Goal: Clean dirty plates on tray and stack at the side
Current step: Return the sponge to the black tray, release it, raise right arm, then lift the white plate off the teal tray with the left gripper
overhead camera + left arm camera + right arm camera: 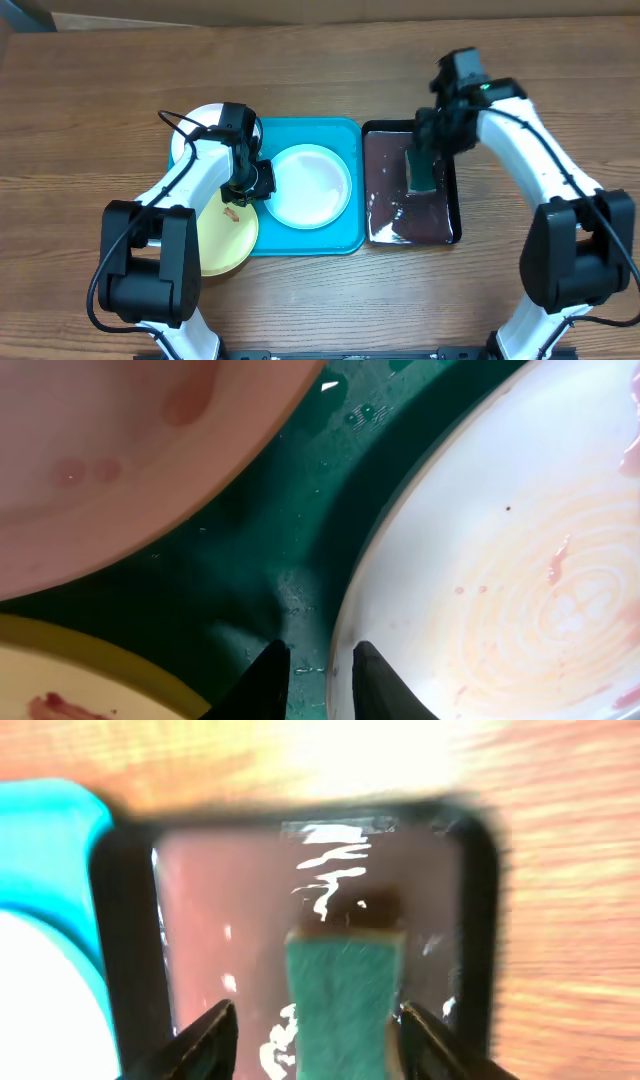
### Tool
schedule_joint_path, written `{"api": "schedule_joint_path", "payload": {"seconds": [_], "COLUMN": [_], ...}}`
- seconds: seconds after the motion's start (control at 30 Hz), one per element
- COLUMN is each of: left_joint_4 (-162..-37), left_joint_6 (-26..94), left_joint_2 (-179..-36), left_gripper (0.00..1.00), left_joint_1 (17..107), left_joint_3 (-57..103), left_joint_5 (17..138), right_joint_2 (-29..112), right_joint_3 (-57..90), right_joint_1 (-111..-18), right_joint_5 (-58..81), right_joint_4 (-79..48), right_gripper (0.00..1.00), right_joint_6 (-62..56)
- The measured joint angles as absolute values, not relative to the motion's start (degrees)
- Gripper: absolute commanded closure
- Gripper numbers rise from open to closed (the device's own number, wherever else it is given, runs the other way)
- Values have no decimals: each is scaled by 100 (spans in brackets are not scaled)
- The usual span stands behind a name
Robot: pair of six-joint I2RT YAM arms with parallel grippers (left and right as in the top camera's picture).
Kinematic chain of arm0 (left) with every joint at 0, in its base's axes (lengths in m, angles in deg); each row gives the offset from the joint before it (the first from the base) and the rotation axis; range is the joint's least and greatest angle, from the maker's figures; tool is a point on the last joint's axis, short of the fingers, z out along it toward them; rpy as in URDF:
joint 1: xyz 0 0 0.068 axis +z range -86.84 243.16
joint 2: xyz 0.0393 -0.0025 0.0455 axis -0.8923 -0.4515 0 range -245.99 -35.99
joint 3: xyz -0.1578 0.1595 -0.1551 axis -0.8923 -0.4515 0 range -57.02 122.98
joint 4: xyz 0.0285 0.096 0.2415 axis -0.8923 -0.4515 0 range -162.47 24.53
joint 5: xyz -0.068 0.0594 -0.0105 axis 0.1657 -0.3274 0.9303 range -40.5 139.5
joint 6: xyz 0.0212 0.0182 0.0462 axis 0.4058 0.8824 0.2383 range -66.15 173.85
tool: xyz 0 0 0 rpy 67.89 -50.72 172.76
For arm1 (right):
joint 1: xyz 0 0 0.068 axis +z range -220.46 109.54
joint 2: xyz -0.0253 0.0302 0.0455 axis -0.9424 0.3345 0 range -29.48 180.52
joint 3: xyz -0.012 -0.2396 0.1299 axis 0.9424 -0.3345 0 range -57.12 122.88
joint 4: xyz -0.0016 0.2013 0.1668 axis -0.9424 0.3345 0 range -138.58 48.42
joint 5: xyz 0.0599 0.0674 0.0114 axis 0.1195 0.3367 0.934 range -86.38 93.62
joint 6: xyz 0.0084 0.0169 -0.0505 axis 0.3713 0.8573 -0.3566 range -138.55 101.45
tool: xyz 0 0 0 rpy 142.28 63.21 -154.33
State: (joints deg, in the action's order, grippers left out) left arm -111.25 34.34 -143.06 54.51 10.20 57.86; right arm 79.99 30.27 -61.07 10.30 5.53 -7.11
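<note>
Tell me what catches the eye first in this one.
The turquoise tray at the table's centre, holding pale plates, with the left gripper at the left rim of one. Right of it, a green sponge lies in a black tray of reddish water under the open right gripper.

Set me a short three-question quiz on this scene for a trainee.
1. True or false: the green sponge lies in the turquoise tray.
2. The right gripper is: A) open, with a finger on either side of the sponge; B) shut on a plate; C) out of view.
3. Fill in: the plate over the edge of the turquoise tray, nearest the arms' bases, is pale ____.
Key: 1 false, it lies in the black tray; 2 A; 3 yellow.
</note>
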Motion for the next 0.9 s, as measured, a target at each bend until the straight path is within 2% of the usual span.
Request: {"api": "schedule_joint_path", "payload": {"seconds": [0.1,0.2,0.27,0.57,0.9], "left_joint_4": [-11033,-11011,-10998,-11354,-12218], "left_joint_6": [3428,3410,3404,3329,3347], "left_joint_2": [-14306,-14306,-14306,-14306,-14306], "left_gripper": [87,91,96,96,96], "left_joint_1": [5451,5451,5451,5451,5451], "left_joint_3": [911,859,859,1058,2347], "left_joint_5": [5789,5800,5815,5874,5312], "right_joint_2": [7999,7999,7999,7999,7999], "right_joint_3": [3095,3095,3095,3095,3095], "right_joint_1": [-6424,-6726,-6898,-7263,-7261], "right_joint_5": [1073,1082,1087,1087,1089], "right_joint_4": [572,728,778,776,763], "right_gripper": [26,0,0,0,0], "right_joint_6": [-676,-639,-646,-652,-652]}}
